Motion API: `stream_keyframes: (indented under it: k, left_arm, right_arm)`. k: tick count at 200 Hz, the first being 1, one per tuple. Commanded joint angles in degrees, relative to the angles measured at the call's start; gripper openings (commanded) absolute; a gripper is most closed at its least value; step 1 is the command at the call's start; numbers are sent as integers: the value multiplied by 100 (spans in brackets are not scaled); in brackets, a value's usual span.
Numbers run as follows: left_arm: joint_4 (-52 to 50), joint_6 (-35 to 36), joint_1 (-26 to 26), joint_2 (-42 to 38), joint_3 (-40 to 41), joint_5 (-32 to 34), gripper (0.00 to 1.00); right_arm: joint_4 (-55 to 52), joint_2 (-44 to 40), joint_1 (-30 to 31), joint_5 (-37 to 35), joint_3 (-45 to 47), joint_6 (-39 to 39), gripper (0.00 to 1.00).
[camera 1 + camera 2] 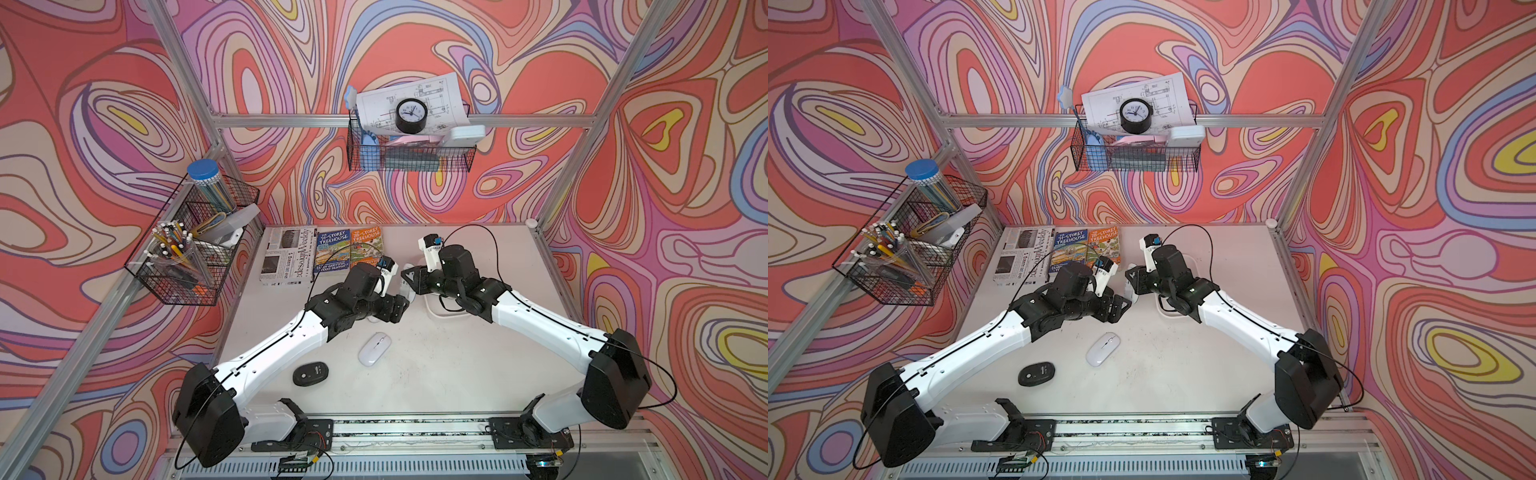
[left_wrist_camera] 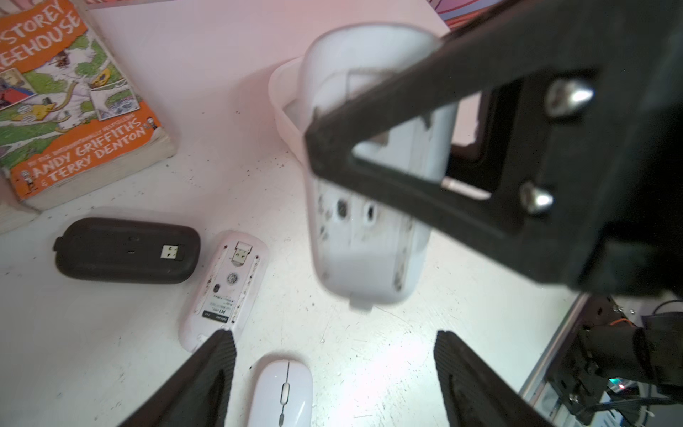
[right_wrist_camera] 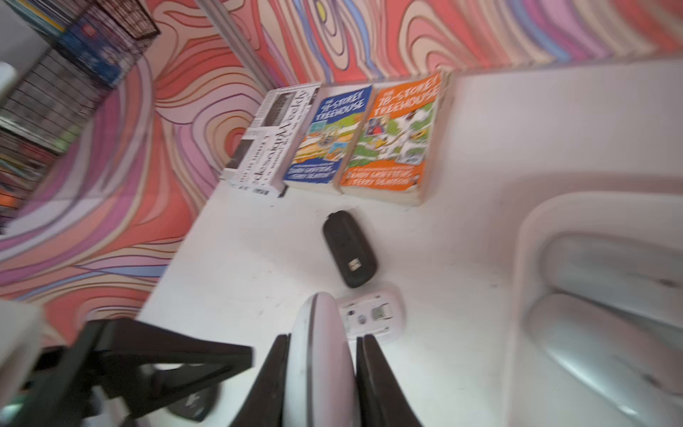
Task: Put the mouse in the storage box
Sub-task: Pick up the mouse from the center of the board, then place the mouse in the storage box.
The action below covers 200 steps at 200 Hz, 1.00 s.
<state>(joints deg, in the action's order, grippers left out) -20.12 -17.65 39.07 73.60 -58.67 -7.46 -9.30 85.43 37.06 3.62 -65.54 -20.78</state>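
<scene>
The right gripper (image 3: 323, 338) pinches a white mouse (image 3: 314, 369) on edge in the air, near the storage box (image 3: 528, 251); the left gripper (image 2: 332, 334) stands spread beside it. Carrying seems the step in hand: next, swing over the rim and lower before releasing.

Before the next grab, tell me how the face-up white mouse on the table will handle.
The white mouse looks glossy and domed, so a grip may slip; side grips seem safer. Flat on its base, it should slide rather than roll. Being slim, it is probably light.
</scene>
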Motion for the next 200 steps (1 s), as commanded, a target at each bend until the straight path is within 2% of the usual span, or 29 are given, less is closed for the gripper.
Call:
stream_keyframes:
  k: [1,30,58,136,200]
  left_arm:
    - [-156,-125,-25,-188,179,579,83]
    - [-45,-329,-181,-337,495,717,83]
    - [-16,-516,-392,-417,625,710,83]
    - [-40,-607,-563,-398,675,653,84]
    - [-37,-593,-567,-362,677,664,84]
  right_arm:
    - [-207,-160,-49,-1569,260,1591,19]
    - [290,-163,-59,-2356,933,2464,17]
    - [987,-17,-84,-2807,1530,2887,15]
    - [1856,897,-372,-2394,1619,3056,13]
    - [2153,1546,-454,-2645,1235,3693,13]
